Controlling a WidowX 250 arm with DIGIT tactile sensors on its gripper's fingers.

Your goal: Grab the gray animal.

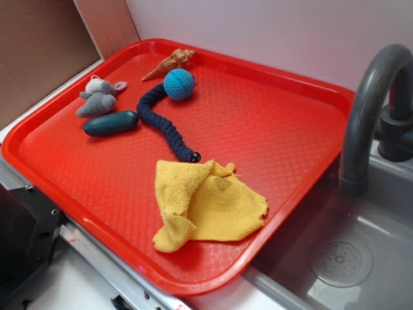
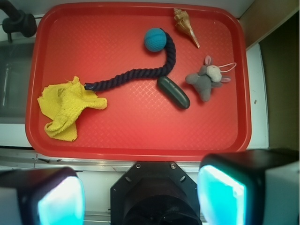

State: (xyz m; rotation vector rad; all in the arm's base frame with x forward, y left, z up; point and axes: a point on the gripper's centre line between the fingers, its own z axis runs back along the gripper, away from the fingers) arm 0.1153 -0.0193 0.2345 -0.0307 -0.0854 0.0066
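Note:
The gray animal (image 1: 99, 98) is a small gray plush mouse with a whitish patch. It lies near the far left corner of the red tray (image 1: 271, 129). In the wrist view the gray animal (image 2: 205, 78) lies at the tray's right side, beside a dark teal capsule (image 2: 173, 92). My gripper (image 2: 140, 197) is open and empty. It hangs high above the tray's (image 2: 140, 140) near edge, far from the mouse. Its two fingers (image 2: 220, 194) show at the bottom corners with a wide gap. The gripper is not in the exterior view.
A dark navy knitted snake (image 1: 161, 123) curves across the tray to a blue ball (image 1: 179, 84). The teal capsule (image 1: 111, 123) lies just in front of the mouse. A shell (image 1: 169, 63) lies at the back. A yellow cloth (image 1: 200, 203) lies in front. A grey sink (image 1: 342, 258) and faucet (image 1: 368, 103) stand right.

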